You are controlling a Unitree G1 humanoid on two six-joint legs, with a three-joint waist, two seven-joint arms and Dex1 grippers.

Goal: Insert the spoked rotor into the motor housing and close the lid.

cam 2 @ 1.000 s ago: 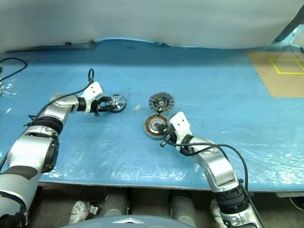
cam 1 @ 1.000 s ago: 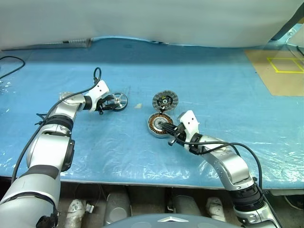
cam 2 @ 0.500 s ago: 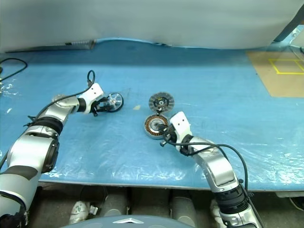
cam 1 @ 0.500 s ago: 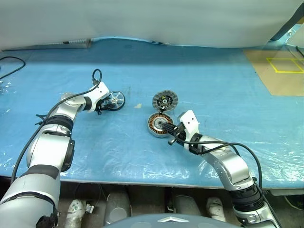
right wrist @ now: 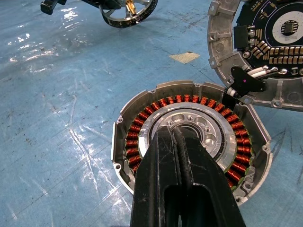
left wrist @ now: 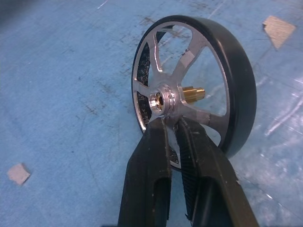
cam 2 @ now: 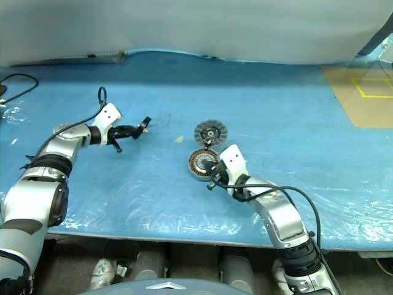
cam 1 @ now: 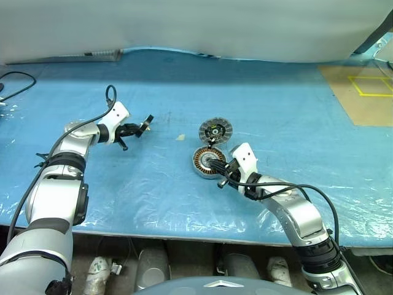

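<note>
Overhead: left gripper (cam 1: 146,121) carries spoked rotor (cam 1: 148,120) above blue table (cam 1: 276,104), well apart from motor housing (cam 1: 207,161); lid (cam 1: 215,130) just behind housing.
Left wrist: jaws pinching rotor hub, ready for transfer.
Right wrist: right gripper (right wrist: 173,135) pressed together on housing centre, likely steadying.

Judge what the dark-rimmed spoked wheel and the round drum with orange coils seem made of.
Spoked rotor: bright silver spokes and hub look like machined metal; brass-coloured shaft; matte black outer band, material unclear. Motor housing: dull grey casing, probably cast metal; glossy orange windings look like copper wire.
</note>
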